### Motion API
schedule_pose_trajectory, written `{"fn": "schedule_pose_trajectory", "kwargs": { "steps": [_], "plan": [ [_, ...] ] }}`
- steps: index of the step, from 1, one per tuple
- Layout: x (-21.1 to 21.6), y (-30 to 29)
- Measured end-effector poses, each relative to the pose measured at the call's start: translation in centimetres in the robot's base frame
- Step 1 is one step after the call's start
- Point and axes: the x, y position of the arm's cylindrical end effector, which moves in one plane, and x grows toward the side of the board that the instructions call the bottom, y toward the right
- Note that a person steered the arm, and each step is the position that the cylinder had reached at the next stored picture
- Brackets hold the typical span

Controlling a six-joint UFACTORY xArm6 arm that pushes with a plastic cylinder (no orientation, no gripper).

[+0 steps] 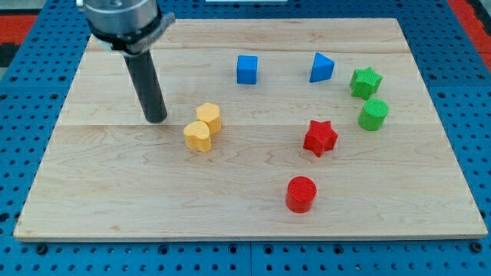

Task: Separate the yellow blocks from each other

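On the wooden board [107, 192], my tip [156, 119] rests just beside the two yellow blocks, at about their 9 o'clock. The yellow hexagon [209, 116] and yellow heart [198, 136] touch, heart at the hexagon's 7 o'clock. A blue cube [247, 69] and blue wedge [321, 67] sit toward 12 o'clock. A green star [366, 82] and green cylinder [374, 114] lie at 3 o'clock, with a red star [320, 137] and red cylinder [301, 193] lower.

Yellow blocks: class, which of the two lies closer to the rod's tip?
The lower yellow block, toward the view's bottom-left of the pair; my tip stands just to its left. The upper yellow block sits farther right.
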Motion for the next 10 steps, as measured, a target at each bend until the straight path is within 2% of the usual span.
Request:
{"fn": "schedule_pose_trajectory", "kwargs": {
  "steps": [1, 2, 6, 7, 8, 9, 10],
  "plan": [
    [2.7, 1.8],
    [2.9, 6.2],
    [-2.8, 7.1],
    [-2.3, 9.5],
    [-2.0, 17.1],
    [0.9, 19.0],
    [4.3, 17.2]
  ]
}}
